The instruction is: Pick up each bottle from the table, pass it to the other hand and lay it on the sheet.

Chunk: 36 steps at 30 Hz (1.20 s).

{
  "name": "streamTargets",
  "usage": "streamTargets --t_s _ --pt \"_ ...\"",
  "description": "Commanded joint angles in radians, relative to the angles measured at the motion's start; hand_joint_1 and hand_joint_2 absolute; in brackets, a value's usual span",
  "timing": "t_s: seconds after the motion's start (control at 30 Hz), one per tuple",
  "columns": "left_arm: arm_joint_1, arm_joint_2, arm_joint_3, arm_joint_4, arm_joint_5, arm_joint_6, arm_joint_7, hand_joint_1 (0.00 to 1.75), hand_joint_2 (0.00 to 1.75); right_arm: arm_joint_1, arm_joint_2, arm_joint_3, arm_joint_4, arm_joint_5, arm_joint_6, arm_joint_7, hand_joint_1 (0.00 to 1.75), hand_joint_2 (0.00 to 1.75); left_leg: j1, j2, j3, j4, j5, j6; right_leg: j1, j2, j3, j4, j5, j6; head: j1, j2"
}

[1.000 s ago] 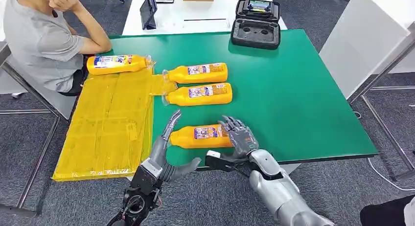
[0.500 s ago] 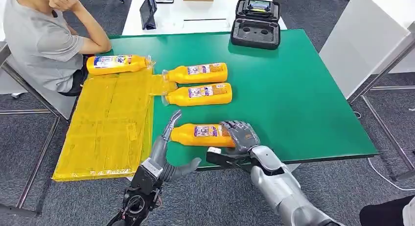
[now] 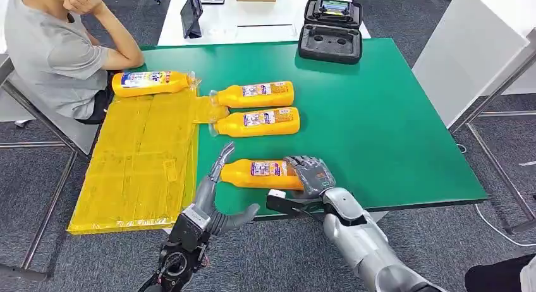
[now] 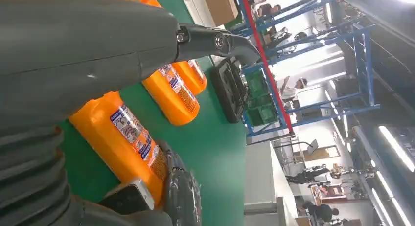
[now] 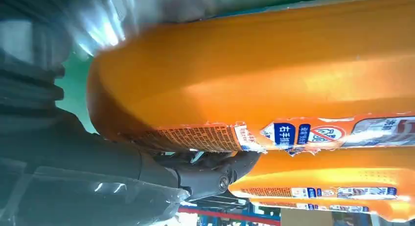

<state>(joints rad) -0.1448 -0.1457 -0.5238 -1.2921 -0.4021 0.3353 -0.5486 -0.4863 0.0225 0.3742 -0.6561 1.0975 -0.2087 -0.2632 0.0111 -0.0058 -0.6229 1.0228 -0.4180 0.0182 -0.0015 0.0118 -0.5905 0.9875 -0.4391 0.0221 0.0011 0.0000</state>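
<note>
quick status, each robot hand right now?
Left robot hand: open, fingers spread beside the nearest bottle's cap end, holding nothing.
Right robot hand: closed around that bottle's base.

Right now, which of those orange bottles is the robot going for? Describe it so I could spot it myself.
Start at the green table and find its near edge, where the robot's arms come up. The nearest bottle lies there on its side. Unlike the other three, it sits between the two hands, with the right hand over its base.
</note>
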Motion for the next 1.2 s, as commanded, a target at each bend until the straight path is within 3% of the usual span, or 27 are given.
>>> streamTargets --t_s 0.03,0.27,0.47,0.67,1.1,1.2 --pt "-0.018 0.004 0.017 0.043 -0.005 -0.005 0.006 0.0 1.75 -0.006 -0.004 -0.006 0.088 -0.001 0.033 0.001 1.75 1.75 0.0 -0.001 0.005 -0.002 -0.001 0.0 0.0 -0.002 0.005 -0.002 -0.001 0.0 0.0 0.0" --pt "-0.019 0.007 0.014 0.051 -0.012 -0.007 0.004 0.0 1.75 0.01 0.013 -0.067 0.082 -0.075 0.065 -0.055 1.75 1.75 0.0 -0.001 0.004 -0.002 0.0 0.0 0.0 -0.002 0.004 -0.002 -0.001 0.0 0.0 0.0" --pt "0.013 -0.01 0.054 -0.019 0.0 0.132 -0.076 0.0 1.75 0.075 0.054 -0.295 -0.03 -0.435 0.125 -0.265 1.75 1.75 0.0 -0.001 0.006 -0.002 -0.001 -0.001 0.0 -0.003 0.006 -0.002 -0.001 0.0 0.0 0.0" --pt "0.017 -0.022 0.088 -0.041 0.065 0.252 -0.124 0.0 1.75 0.107 0.041 -0.298 -0.055 -0.494 0.12 -0.274 1.75 1.75 0.0 -0.001 0.004 -0.001 -0.001 -0.001 0.0 -0.002 0.004 -0.001 -0.001 0.0 0.0 0.0" --pt "0.01 -0.017 0.056 -0.024 0.115 0.279 -0.145 0.0 1.75 0.118 0.029 -0.281 -0.051 -0.536 0.095 -0.277 1.75 1.75 0.0 -0.001 0.005 -0.002 -0.001 0.0 0.0 -0.002 0.006 -0.002 -0.002 0.0 0.0 0.0" --pt "0.016 -0.001 0.039 -0.083 0.146 0.343 -0.15 0.0 1.75 0.13 0.027 -0.294 -0.065 -0.576 0.081 -0.29 1.75 1.75 -0.001 -0.001 0.007 -0.003 -0.001 -0.001 0.0 -0.003 0.007 -0.002 -0.002 0.0 0.0 0.0"
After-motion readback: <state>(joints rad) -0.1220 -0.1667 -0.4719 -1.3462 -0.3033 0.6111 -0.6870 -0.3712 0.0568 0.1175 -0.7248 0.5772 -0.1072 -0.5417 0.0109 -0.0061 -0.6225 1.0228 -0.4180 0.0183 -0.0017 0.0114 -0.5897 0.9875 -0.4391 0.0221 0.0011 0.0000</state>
